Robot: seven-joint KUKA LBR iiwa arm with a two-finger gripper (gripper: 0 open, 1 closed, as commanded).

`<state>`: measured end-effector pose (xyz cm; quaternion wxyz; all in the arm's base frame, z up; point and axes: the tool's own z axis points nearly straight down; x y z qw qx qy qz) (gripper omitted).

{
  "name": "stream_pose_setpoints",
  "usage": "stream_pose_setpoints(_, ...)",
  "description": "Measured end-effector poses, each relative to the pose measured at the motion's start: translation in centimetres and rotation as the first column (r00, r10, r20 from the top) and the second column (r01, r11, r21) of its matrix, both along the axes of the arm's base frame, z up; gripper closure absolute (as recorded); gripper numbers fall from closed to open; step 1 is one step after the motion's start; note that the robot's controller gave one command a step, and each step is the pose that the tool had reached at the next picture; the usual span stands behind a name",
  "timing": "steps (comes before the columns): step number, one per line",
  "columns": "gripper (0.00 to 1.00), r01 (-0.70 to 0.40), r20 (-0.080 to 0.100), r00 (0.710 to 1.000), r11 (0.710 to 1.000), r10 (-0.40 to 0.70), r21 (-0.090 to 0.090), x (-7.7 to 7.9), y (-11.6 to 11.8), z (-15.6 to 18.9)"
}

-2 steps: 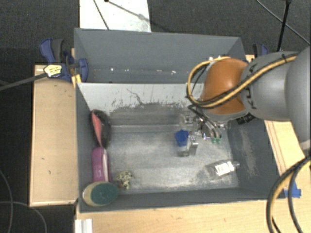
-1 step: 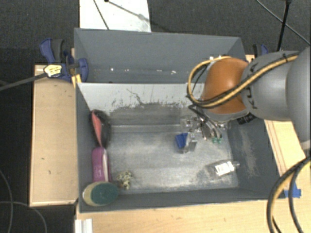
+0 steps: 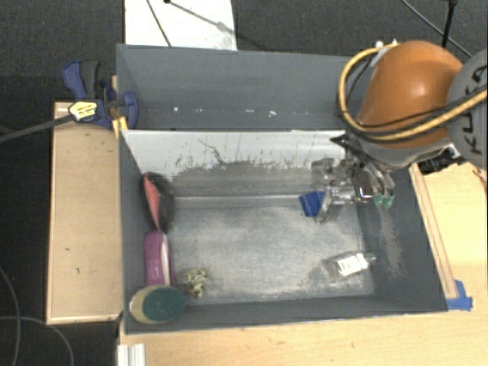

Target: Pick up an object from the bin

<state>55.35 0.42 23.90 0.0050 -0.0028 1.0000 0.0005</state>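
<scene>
Camera view, from above: KUKA arm reaches in from the right, orange wrist cover (image 3: 408, 82) over the far right corner of the grey bin (image 3: 252, 90), w/ gripper (image 3: 333, 199) set low near the back wall.

A small blue block (image 3: 309, 204) lies touching or just beside the gripper, on the side toward the view's left. It sits in the right half of the bin floor, close under the scratched rear slope. Whether the gripper is spread, pressed together or pinching the block cannot be told, as metal parts & block run together at that spot.

The block looks the likeliest pick, being the nearest thing by far. If it isn't already caught, the coming move prob. turns on a slight shift toward the view's left, since the block lies that way. Its long axis is too small to read, though it appears a bit tilted.

Other items lie well apart:
- A clear packet w/ white label (image 3: 351, 265) is toward the front right.
- Along the left wall are a red-and-black item (image 3: 158, 197), a pink tube (image 3: 156, 258) & a round green-topped pad (image 3: 158, 303).
- A mottled lump (image 3: 196, 280) is near the pad.
</scene>
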Motion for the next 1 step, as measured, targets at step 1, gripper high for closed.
stream_pose_setpoints(1, 1.00, -0.121, -0.004, 0.993, 0.993, 0.121, -0.001, 2.21, 1.15, -1.07)
